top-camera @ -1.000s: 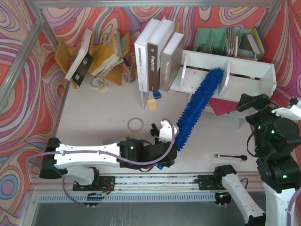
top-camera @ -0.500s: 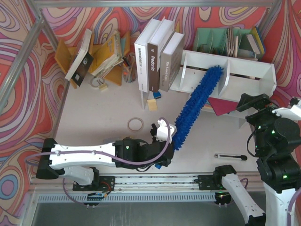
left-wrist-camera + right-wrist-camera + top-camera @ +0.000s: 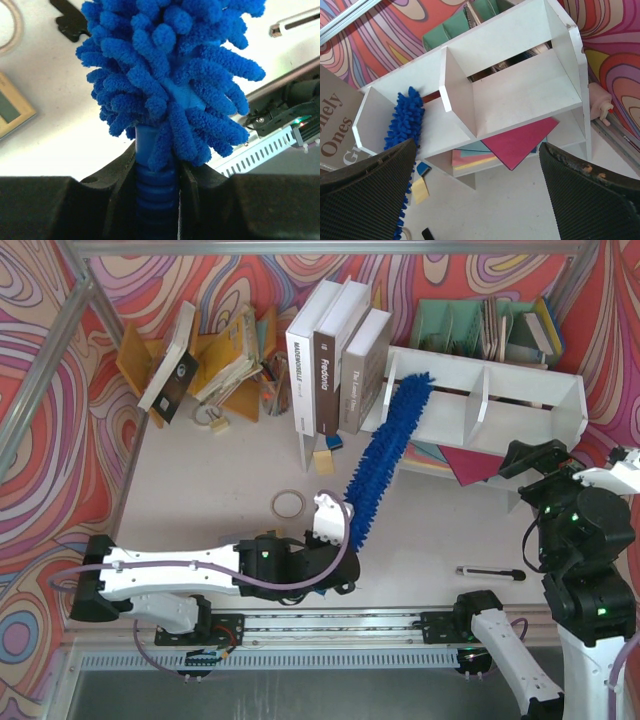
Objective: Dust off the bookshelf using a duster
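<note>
The white bookshelf (image 3: 520, 405) stands at the back right, a divider splitting it into two compartments; the right wrist view shows it too, bookshelf (image 3: 520, 95). The fluffy blue duster (image 3: 385, 455) slants up from my left gripper (image 3: 335, 540), and its tip lies at the left end of the left compartment. In the left wrist view my left gripper (image 3: 155, 167) is shut on the ribbed blue handle (image 3: 152, 185) just below the fluff of the duster (image 3: 170, 75). My right gripper (image 3: 528, 456) hovers in front of the shelf's right end, open and holding nothing. The right wrist view has the right gripper (image 3: 476, 150) wide apart, with the duster (image 3: 405, 120) at its left.
Upright books (image 3: 335, 355) stand left of the shelf, then a yellow rack (image 3: 200, 355) with leaning books. A green organiser (image 3: 480, 325) is behind the shelf. Coloured papers (image 3: 470, 462) lie under it. A tape ring (image 3: 289, 504), a sticky note (image 3: 323, 462) and a box cutter lie on the table.
The left arm has shifted left, swinging the duster's tip from near the divider to the left end of the left compartment. The right arm stays put.
</note>
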Available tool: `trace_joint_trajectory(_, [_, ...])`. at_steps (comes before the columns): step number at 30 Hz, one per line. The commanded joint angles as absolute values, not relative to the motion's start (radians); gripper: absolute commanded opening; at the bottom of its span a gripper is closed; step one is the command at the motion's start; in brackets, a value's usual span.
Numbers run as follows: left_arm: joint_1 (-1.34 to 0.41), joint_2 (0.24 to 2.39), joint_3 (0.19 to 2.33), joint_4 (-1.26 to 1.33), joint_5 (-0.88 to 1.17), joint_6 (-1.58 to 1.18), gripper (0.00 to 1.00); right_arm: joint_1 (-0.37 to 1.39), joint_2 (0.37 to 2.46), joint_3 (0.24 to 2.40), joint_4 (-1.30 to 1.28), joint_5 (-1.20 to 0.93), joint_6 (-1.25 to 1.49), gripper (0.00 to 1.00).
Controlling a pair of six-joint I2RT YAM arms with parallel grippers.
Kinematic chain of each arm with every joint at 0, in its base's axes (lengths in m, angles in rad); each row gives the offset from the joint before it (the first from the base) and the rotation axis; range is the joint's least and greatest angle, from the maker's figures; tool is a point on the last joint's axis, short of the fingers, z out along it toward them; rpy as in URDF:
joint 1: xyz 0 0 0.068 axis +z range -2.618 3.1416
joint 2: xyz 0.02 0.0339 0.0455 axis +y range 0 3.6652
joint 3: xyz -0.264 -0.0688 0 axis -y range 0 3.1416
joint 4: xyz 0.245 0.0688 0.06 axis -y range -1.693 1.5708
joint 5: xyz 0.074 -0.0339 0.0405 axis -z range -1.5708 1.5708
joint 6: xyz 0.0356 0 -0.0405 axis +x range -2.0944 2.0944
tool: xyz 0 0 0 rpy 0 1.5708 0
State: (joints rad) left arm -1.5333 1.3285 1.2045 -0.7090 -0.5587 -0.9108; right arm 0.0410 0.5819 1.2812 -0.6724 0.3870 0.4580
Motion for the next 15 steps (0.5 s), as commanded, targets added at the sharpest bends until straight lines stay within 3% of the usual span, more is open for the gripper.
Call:
trace_joint_trajectory(1, [-1.522,1.271,1.215,-0.824,-0.673,-1.03,0.0,0.043,0.565,1.268,-0.681,0.385,0.463,0.99])
trace_joint_trajectory(6, [-1.523,1.259,1.224,-0.824,-0.665,-1.034,0.0,0.043,0.564,1.253,-0.675,0.381,0.469,0.99])
trace_joint_trajectory(15, [-1.534,1.434,1.39,-0.662,-0.562,-0.869,0.0,0.043,0.561,1.246,-0.671,0.384,0.471,0.99])
